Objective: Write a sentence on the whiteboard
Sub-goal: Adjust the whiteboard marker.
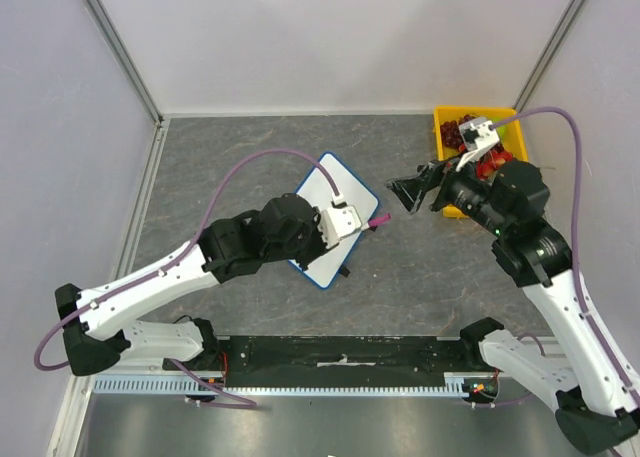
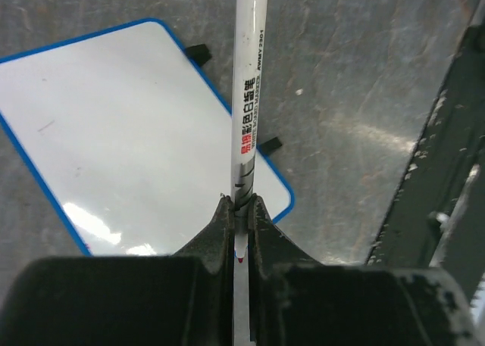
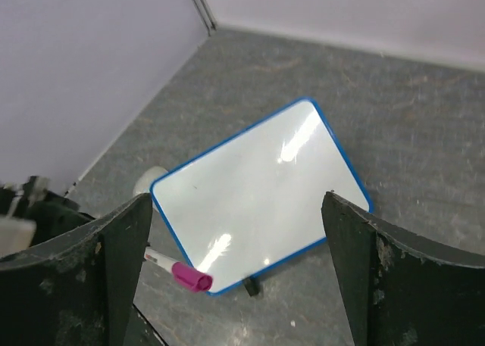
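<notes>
The whiteboard [image 1: 330, 182] lies flat on the grey table, white with a blue rim. Its face is blank in the left wrist view [image 2: 129, 134] and in the right wrist view [image 3: 258, 187]; no magenta sentence shows. My left gripper [image 1: 345, 222] is shut on a white marker [image 2: 248, 96] at the board's near right edge. The marker's magenta cap [image 1: 377, 221] is on and points right, past the rim [image 3: 189, 276]. My right gripper [image 1: 400, 192] hangs open and empty to the right of the board, above the table, its jaws wide apart [image 3: 236, 197].
A yellow bin [image 1: 450, 117] with red things in it stands at the back right, behind the right arm. A pale grey eraser pad [image 3: 148, 181] lies by the board's far corner from the right wrist. A dark rail [image 2: 455, 172] runs along the table's near edge.
</notes>
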Robot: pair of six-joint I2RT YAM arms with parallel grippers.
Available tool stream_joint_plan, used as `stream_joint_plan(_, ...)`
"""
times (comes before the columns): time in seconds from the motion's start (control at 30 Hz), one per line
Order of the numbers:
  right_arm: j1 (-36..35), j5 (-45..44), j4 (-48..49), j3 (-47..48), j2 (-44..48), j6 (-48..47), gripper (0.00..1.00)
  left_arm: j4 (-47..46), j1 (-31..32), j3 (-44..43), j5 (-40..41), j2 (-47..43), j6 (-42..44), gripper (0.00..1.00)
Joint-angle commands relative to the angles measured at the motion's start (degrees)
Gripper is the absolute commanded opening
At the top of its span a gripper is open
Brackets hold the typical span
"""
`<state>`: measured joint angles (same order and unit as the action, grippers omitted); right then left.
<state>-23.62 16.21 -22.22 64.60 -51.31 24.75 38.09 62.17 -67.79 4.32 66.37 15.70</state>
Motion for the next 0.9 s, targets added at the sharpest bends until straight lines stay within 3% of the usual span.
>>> stream_joint_plan(0.0,0.24,2.67,5.61,0.88,2.09,-0.76,0.98,2.96,-3.45,-5.33,-10.98,0.43,-14.99,0.02)
stream_joint_plan(0.2,0.32,16.81,11.38,-0.70,2.18,-0.33,0.98,0.85,-12.15,-9.37,-23.28,-1.59,-21.76,0.02)
stream_joint_plan(0.3,0.33,26.92,18.76,-2.63,0.52,4.23,0.98,-2.04,-16.64,-9.99,-31.10,-2.64,-23.87,0.02)
stream_joint_plan(0.43,0.15,36.60,28.61,-5.18,-2.74,12.66,0.97,-4.16,-18.66,-11.57,-35.69,-3.09,-25.02,0.02)
stream_joint_plan(0.53,-0.38,40.12,41.86,-9.22,-4.06,22.06,0.93,-4.78,-19.19,-12.63,-37.53,-2.74,-25.81,0.02)
stream_joint_plan(0.6,-1.60,40.75,45.67,-10.02,-5.11,24.11,0.89,-4.95,-19.37,-13.07,-39.20,-2.39,-26.07,0.02)
stream_joint_plan(0.87,-8.20,39.25,42.43,-7.82,-8.01,20.16,0.74,-4.78,-19.81,-13.33,-44.92,-0.54,-25.81,0.02)
